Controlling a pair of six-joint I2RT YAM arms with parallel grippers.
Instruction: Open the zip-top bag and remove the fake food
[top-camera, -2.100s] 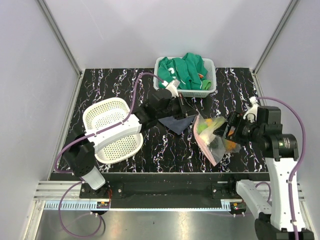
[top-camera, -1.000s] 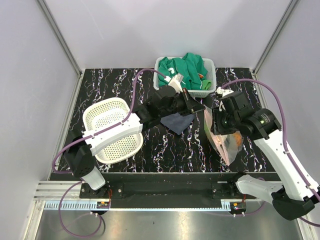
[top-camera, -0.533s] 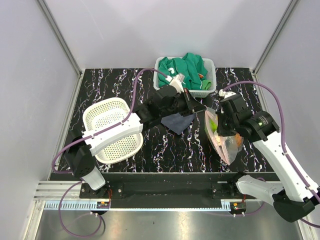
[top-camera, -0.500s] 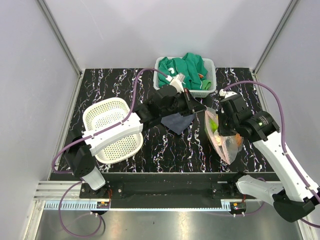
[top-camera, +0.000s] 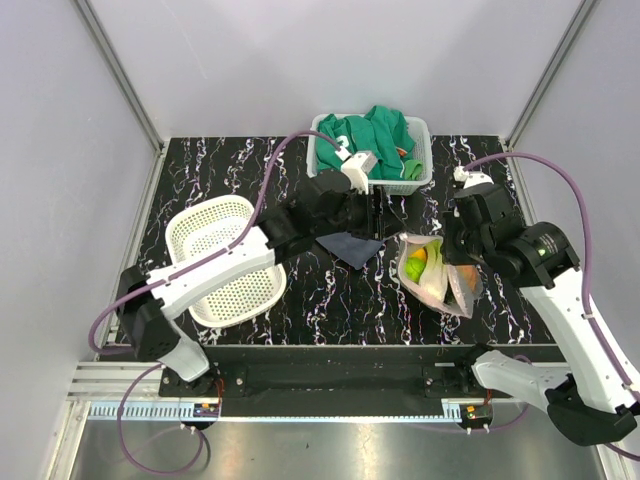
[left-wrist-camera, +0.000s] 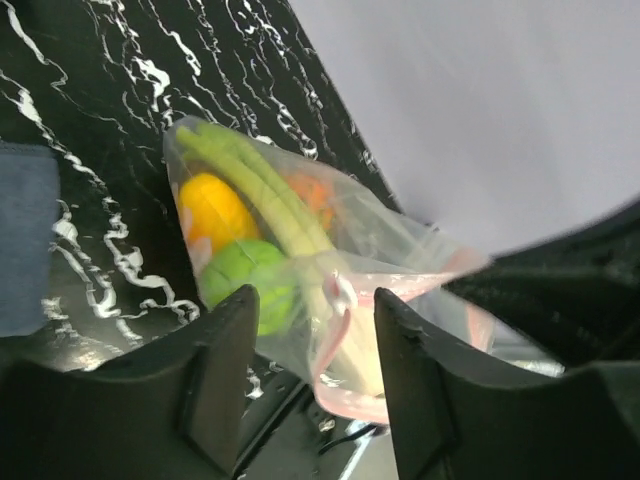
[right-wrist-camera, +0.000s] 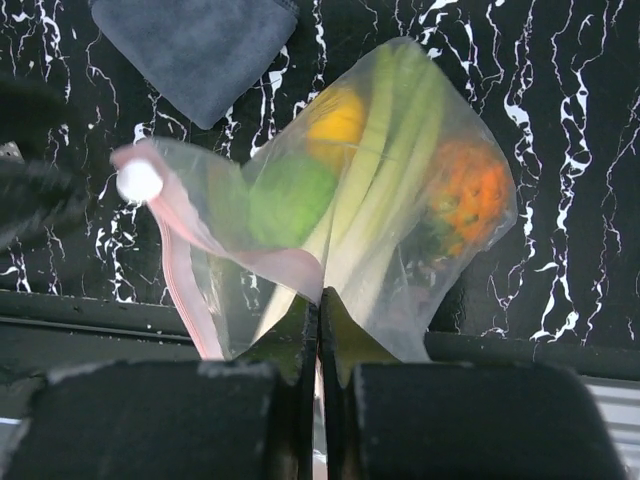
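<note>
The zip-top bag (top-camera: 428, 268) is clear with a pink zip strip, and it hangs just over the table right of centre. My right gripper (top-camera: 455, 258) (right-wrist-camera: 320, 300) is shut on its pink zip edge (right-wrist-camera: 290, 268). Its mouth gapes beside the white slider (right-wrist-camera: 138, 180). The fake food is inside: a green round piece (right-wrist-camera: 290, 195), a yellow-orange piece (right-wrist-camera: 338, 118), a pale leek (right-wrist-camera: 385, 170) and an orange pineapple (right-wrist-camera: 468, 190). My left gripper (top-camera: 385, 215) (left-wrist-camera: 315, 330) is open just left of the bag (left-wrist-camera: 300, 240), with the slider end lying loose just beyond its fingertips (left-wrist-camera: 225, 370).
A dark grey-blue cloth (top-camera: 345, 247) (right-wrist-camera: 200, 40) lies flat beside the bag on its left. A white perforated basket (top-camera: 225, 260) lies tilted at the left. At the back, a white basket (top-camera: 390, 186) holds a green garment (top-camera: 365, 140).
My left gripper has opened, let go of the bag's zip end and drawn back a little. The bag's mouth now gapes, and the bag has sagged lower and swung out under my right gripper.
</note>
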